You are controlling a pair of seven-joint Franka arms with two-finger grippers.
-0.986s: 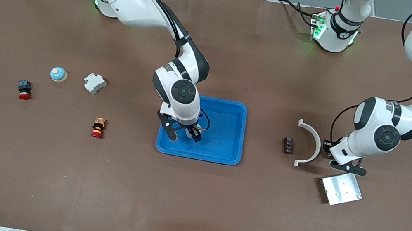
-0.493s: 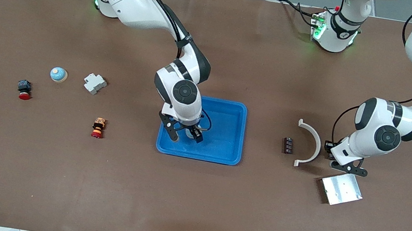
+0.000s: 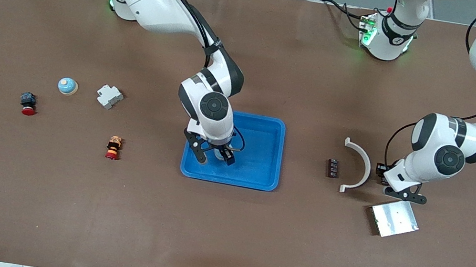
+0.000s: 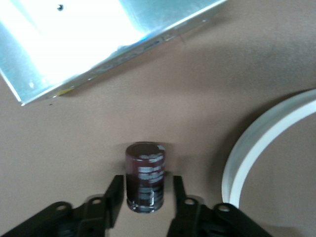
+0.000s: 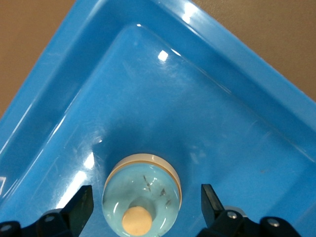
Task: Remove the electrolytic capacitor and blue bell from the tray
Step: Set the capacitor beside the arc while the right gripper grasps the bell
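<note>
The right gripper (image 5: 143, 210) is down inside the shallow bright-blue plastic tray (image 3: 260, 176), its spread jaws narrowing from full width around the pale-blue domed bell with a cream button (image 5: 141, 200), not yet touching it. At the left arm's end of the table, the left gripper (image 4: 143, 197) has just parted its jaws from the dark maroon cylindrical electrolytic capacitor (image 4: 144, 176), now lying on its side on the brown table (image 3: 222, 227) between a curved white plastic piece (image 4: 261, 148) and a silver metal plate (image 4: 89, 39). Judging by this, the capacitor is out; only the bell remains.
</note>
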